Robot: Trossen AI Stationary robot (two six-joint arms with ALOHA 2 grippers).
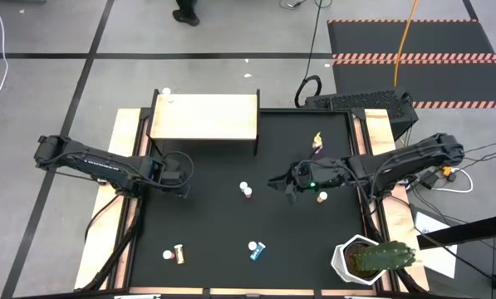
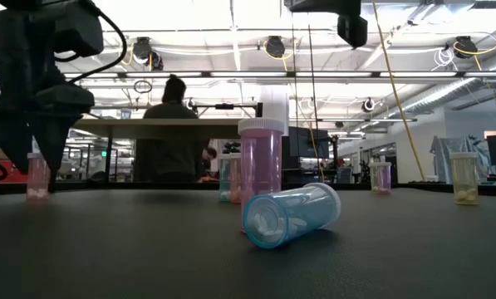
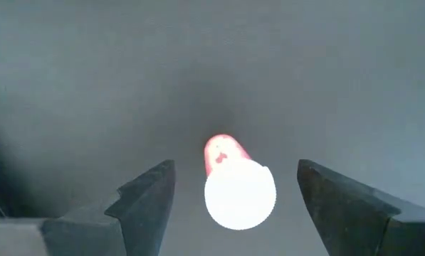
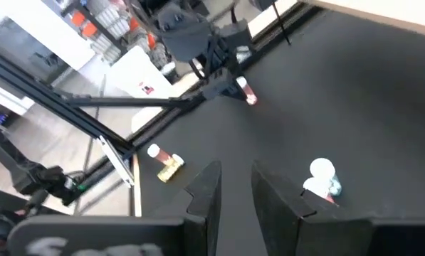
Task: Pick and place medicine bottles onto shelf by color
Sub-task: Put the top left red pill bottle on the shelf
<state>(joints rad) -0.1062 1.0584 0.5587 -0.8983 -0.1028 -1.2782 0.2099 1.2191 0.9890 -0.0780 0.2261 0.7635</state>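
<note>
A pink bottle with a white cap (image 3: 238,190) stands upright on the black mat. My left gripper (image 3: 235,206) is open above it at the mat's left side (image 1: 181,178), one finger on either side of the cap, not touching. The low view shows this bottle (image 2: 37,176) beside the gripper. My right gripper (image 1: 281,183) hovers right of the mat's middle, its fingers (image 4: 235,195) a little apart and empty. A red and a blue bottle (image 1: 246,190) stand at the middle. A blue bottle (image 1: 257,249) and a tan one (image 1: 179,253) lie near the front. The pale-wood shelf (image 1: 204,116) stands at the far left.
A tan bottle (image 1: 322,197) stands just right of my right gripper, and a small yellow thing (image 1: 317,139) sits farther back. A white pot with a cactus (image 1: 365,259) is at the near right corner. A person (image 2: 173,133) stands beyond the table.
</note>
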